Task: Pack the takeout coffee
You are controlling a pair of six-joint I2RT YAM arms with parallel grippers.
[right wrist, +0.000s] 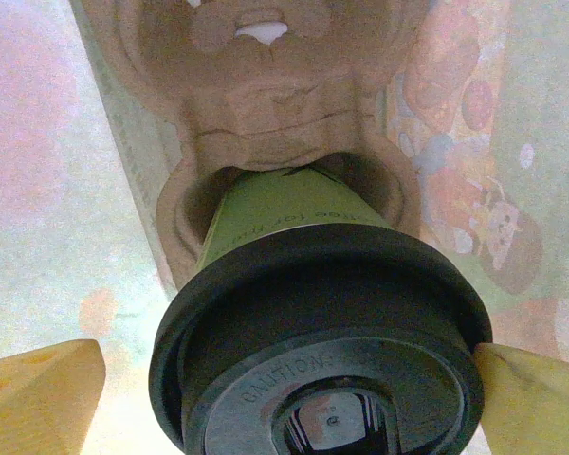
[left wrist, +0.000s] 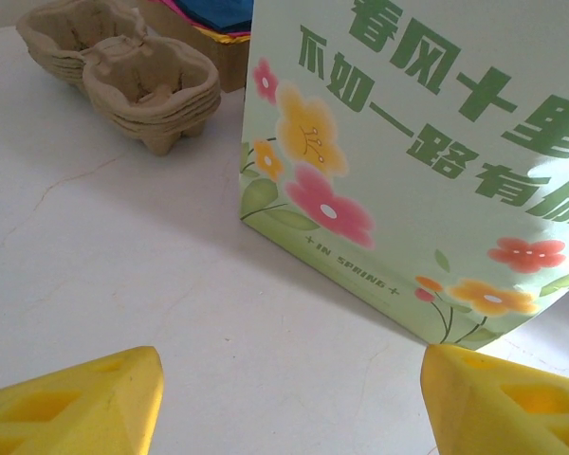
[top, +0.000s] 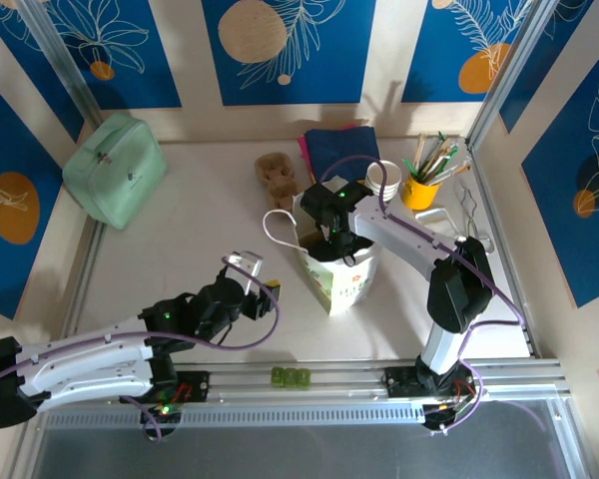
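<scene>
Right gripper [right wrist: 289, 384]: yellow fingers [right wrist: 43, 398] spreading wide, flanking black round plastic lid [right wrist: 313, 284]; finger at frame left sitting clear of it. Lid capping green paper takeout cup [right wrist: 280, 209], which is sitting in brown moulded cardboard carrier [right wrist: 266, 104] inside pale green flowered paper bag [top: 341, 279], centre frame. Left gripper [left wrist: 292, 384]: fingers gaping wide, empty, facing bag over white table [left wrist: 123, 265].

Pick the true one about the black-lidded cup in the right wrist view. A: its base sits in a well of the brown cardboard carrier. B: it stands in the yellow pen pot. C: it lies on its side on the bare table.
A: the cup narrows down into a round well of the carrier.
</scene>
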